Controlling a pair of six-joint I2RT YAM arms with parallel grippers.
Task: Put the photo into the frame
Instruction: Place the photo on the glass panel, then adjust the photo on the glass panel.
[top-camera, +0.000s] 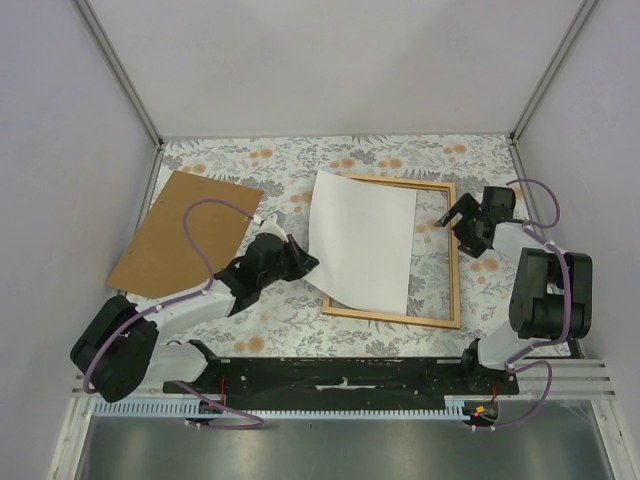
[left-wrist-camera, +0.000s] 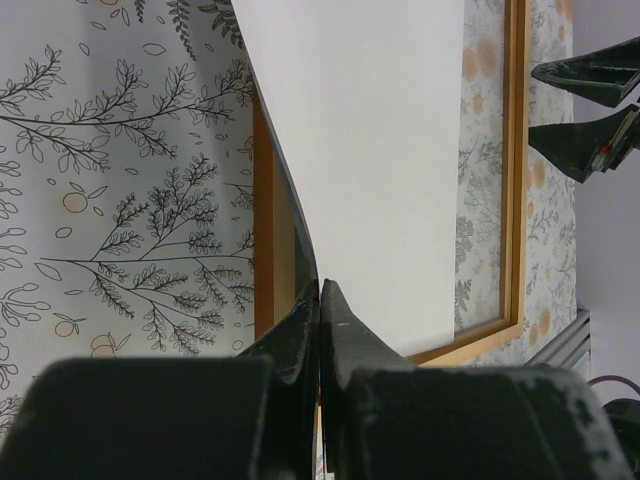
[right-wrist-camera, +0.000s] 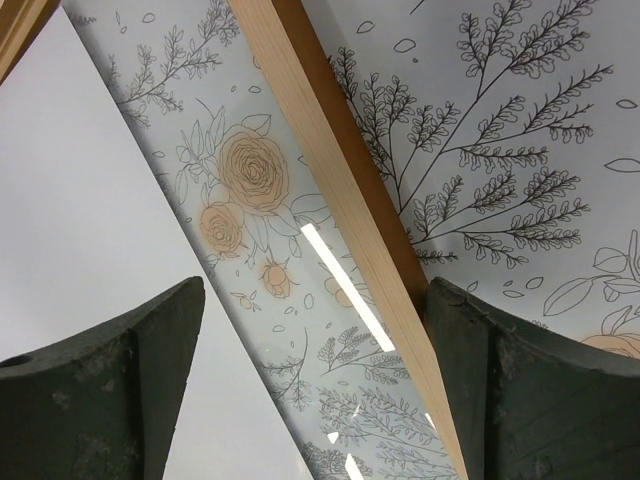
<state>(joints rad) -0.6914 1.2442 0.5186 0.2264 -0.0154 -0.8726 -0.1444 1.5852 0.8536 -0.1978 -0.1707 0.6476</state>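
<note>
The photo (top-camera: 362, 240) lies white back up, slanted over the left and middle of the orange-brown frame (top-camera: 456, 270). Its left edge is lifted and curled. My left gripper (top-camera: 305, 262) is shut on that left edge; the left wrist view shows the sheet (left-wrist-camera: 380, 160) pinched between the closed fingertips (left-wrist-camera: 320, 292) above the frame's left rail (left-wrist-camera: 266, 250). My right gripper (top-camera: 458, 215) is open at the frame's right rail near its far corner. In the right wrist view the rail (right-wrist-camera: 340, 200) runs between the spread fingers (right-wrist-camera: 520, 400), close to the right one, and the photo's edge (right-wrist-camera: 80, 220) shows at the left.
A plain brown backing board (top-camera: 185, 233) lies at the far left of the floral tablecloth (top-camera: 300, 160). The frame's pane (right-wrist-camera: 300, 300) reflects ceiling lights. White walls close the table on three sides. The right gripper also shows in the left wrist view (left-wrist-camera: 590, 110).
</note>
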